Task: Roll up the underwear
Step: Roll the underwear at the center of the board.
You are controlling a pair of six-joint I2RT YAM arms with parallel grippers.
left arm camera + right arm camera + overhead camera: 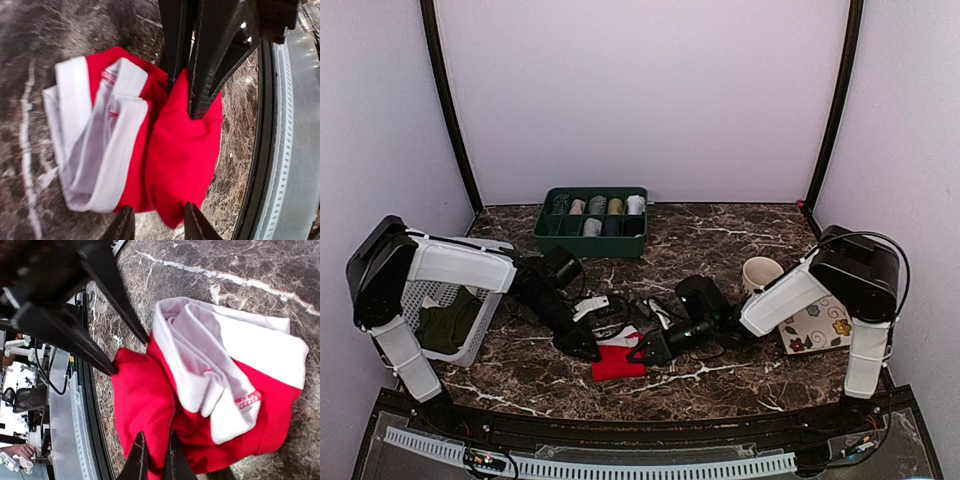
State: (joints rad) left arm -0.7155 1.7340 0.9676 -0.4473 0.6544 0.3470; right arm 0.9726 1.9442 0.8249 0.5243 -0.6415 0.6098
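Clearly the right claw (156, 437) clamps a fold of the underwear (180, 150), while the left claw (157, 207) stands parted.

**No legible text in any view.**
A small red-printed tag (247, 400) is seen on the white waistband (70, 100) of the bright red fabric underwear (185, 150), but its characters are too small and blurred to be read. No other lettering can be made out.

Bright red underwear (185, 145), white trim; table (720, 232) dark brown marble, white veins; green organiser (590, 246).
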